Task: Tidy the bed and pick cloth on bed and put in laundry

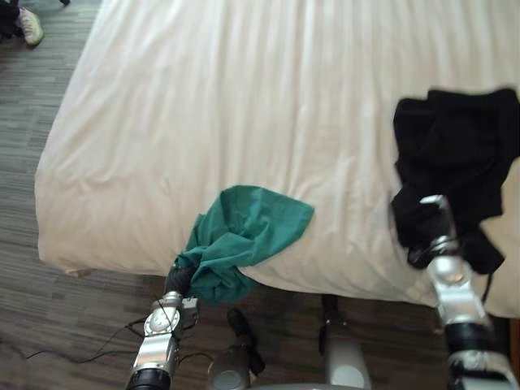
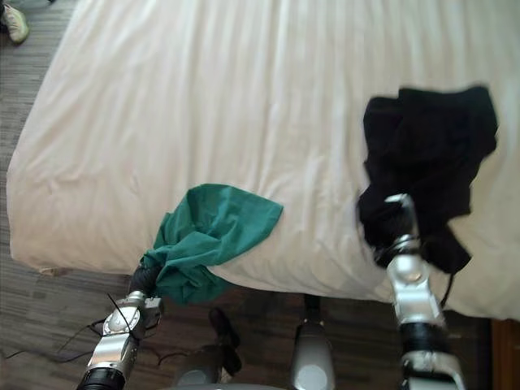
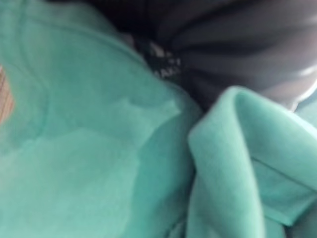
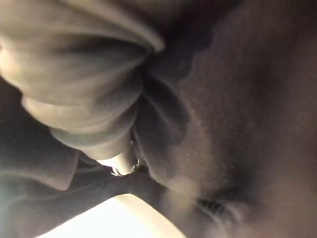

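Bed (image 1: 244, 97): white sheet, lightly creased, carrying 2 cloths.
Green cloth (image 1: 244, 231): lay at the bed's near edge, toward the robot's left. Its bunched end hung over the edge and its broad end was spread on the sheet. The long axis slanted from the edge away and to the right.
Left hand (image 1: 179, 279): buried in the bunched end at the edge, dark cover touching the cloth. Fingers were hidden, so the grip cannot be told.
Black cloth (image 1: 455, 146): lay on the robot's right, well apart from the green cloth, with its long axis running far to near.
Right hand (image 1: 439, 236): pushed into the black cloth's near end. Folds covered the fingers, so the grip cannot be told.
Nearer hand: left for green, right for black, each touching its own cloth.
Coming move (judged): a pull toward the robot, off the near edge, with the green cloth's spread end trailing over the sheet.
Shoe (image 1: 31, 26): on the floor (image 1: 49, 325) by the bed's far left corner.
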Controlling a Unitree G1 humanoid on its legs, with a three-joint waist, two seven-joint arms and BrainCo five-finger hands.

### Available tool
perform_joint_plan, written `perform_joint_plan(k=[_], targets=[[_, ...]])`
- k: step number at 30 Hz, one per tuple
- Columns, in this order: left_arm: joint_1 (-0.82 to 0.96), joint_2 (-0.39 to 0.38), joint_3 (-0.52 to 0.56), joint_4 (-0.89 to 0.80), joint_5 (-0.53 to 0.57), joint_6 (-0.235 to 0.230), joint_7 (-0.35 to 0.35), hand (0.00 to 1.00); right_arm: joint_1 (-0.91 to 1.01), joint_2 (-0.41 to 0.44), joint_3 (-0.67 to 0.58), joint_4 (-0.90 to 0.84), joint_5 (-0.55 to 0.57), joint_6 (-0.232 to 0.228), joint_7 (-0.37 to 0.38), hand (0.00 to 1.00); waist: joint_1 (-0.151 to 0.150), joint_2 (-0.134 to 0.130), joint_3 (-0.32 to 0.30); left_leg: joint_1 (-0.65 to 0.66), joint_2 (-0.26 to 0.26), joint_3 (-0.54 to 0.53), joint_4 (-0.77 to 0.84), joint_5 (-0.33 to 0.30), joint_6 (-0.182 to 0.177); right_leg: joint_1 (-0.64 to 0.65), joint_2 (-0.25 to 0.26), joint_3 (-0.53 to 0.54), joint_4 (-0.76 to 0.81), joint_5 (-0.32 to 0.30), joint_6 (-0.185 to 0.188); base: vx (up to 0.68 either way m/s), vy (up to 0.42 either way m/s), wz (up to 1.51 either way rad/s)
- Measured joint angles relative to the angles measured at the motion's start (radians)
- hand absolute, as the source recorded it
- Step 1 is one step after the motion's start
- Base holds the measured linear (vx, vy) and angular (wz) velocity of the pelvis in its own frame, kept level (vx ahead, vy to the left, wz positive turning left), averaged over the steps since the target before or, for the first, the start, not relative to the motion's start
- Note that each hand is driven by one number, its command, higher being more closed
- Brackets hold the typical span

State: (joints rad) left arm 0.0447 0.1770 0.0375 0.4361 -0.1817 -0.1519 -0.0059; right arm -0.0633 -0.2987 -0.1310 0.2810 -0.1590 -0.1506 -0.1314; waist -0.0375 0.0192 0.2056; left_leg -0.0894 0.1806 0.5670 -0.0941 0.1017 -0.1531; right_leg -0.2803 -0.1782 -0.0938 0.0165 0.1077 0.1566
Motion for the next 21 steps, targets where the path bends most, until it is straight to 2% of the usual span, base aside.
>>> perform_joint_plan(k=[1,4,7,8,9,10,11,12,13,15,19,21], targets=[[0.007,-0.01,-0.012,-0.001,-0.006,0.0,0.013,1.0,0.07,0.078,0.047,-0.023,-0.003,-0.003,0.002,1.0,-0.001,-0.02,-0.027,0.002,-0.004,-0.025,0.0,0.0,0.0,0.035,-0.005,-0.023,-0.039,0.017,0.002,0.03,-0.004,0.46],[0.02,-0.034,-0.047,-0.024,-0.043,-0.002,0.029,1.0,0.151,0.161,0.104,-0.025,-0.014,-0.017,0.004,1.0,0.003,-0.035,-0.04,0.017,-0.007,-0.059,0.0,0.003,0.004,0.081,-0.014,-0.052,-0.053,0.021,0.001,-0.01,0.0,0.36],[0.057,-0.062,-0.091,-0.053,-0.094,-0.014,0.036,1.0,0.219,0.199,0.14,-0.025,-0.01,-0.024,0.006,1.0,0.005,-0.028,-0.056,0.011,0.0,-0.121,-0.003,0.002,0.016,0.104,-0.006,-0.065,-0.024,0.006,0.006,-0.07,0.004,0.42],[0.064,-0.074,-0.105,-0.057,-0.103,-0.015,0.038,1.0,0.238,0.205,0.14,-0.025,-0.008,-0.029,0.007,1.0,0.003,-0.024,-0.059,0.01,0.005,-0.143,-0.007,-0.001,0.021,0.109,-0.001,-0.047,-0.001,-0.018,0.007,-0.05,-0.026,0.97],[0.079,-0.075,-0.134,-0.066,-0.118,-0.022,0.041,1.0,0.289,0.22,0.138,-0.031,0.003,-0.039,0.009,1.0,-0.009,-0.018,-0.058,0.008,0.012,-0.218,-0.007,-0.001,0.028,0.124,0.029,0.074,0.081,-0.133,0.022,0.0,-0.063,1.36],[0.095,-0.076,-0.158,-0.074,-0.125,-0.028,0.041,1.0,0.339,0.23,0.138,-0.031,0.013,-0.043,0.015,1.0,-0.011,-0.026,-0.064,0.008,0.008,-0.283,-0.007,0.003,0.024,0.148,0.053,0.147,0.112,-0.225,0.023,0.06,-0.105,1.4],[0.1,-0.079,-0.165,-0.074,-0.134,-0.03,0.044,1.0,0.353,0.23,0.138,-0.025,0.026,-0.043,0.024,1.0,-0.008,-0.029,-0.068,0.008,0.013,-0.316,-0.007,0.01,0.026,0.156,0.068,0.15,0.127,-0.242,0.015,0.06,-0.176,1.13],[0.135,-0.094,-0.176,-0.073,-0.152,-0.032,0.051,1.0,0.37,0.235,0.142,-0.004,0.06,-0.051,0.031,1.0,0.003,-0.017,-0.075,-0.006,0.015,-0.383,-0.008,0.028,0.027,0.164,0.091,0.153,0.159,-0.281,-0.01,0.04,-0.145,0.76],[0.145,-0.096,-0.187,-0.069,-0.162,-0.032,0.053,1.0,0.37,0.237,0.139,0.014,0.078,-0.059,0.031,1.0,-0.002,-0.011,-0.076,-0.007,0.015,-0.402,-0.008,0.039,0.024,0.173,0.089,0.132,0.165,-0.288,-0.009,0.04,-0.148,1.05],[0.16,-0.102,-0.233,-0.047,-0.173,-0.031,0.049,1.0,0.375,0.226,0.138,0.137,0.174,-0.085,0.03,1.0,-0.003,0.01,-0.095,-0.015,0.002,-0.498,-0.008,0.063,0.02,0.226,0.073,0.014,0.169,-0.299,-0.015,0.07,-0.06,1.35],[0.162,-0.092,-0.223,0.001,-0.201,-0.047,0.052,1.0,0.399,0.22,0.14,0.212,0.267,-0.115,0.03,1.0,0.03,-0.008,-0.108,-0.034,-0.015,-0.6,-0.006,0.082,0.022,0.284,0.069,-0.086,0.153,-0.307,-0.028,0.04,-0.02,0.88],[0.16,-0.085,-0.223,0.028,-0.207,-0.055,0.051,1.0,0.425,0.198,0.14,0.218,0.288,-0.117,0.03,1.0,0.042,-0.009,-0.108,-0.076,-0.031,-0.671,-0.001,0.109,0.03,0.295,0.066,-0.172,0.156,-0.316,-0.037,-0.04,-0.005,1.16]])
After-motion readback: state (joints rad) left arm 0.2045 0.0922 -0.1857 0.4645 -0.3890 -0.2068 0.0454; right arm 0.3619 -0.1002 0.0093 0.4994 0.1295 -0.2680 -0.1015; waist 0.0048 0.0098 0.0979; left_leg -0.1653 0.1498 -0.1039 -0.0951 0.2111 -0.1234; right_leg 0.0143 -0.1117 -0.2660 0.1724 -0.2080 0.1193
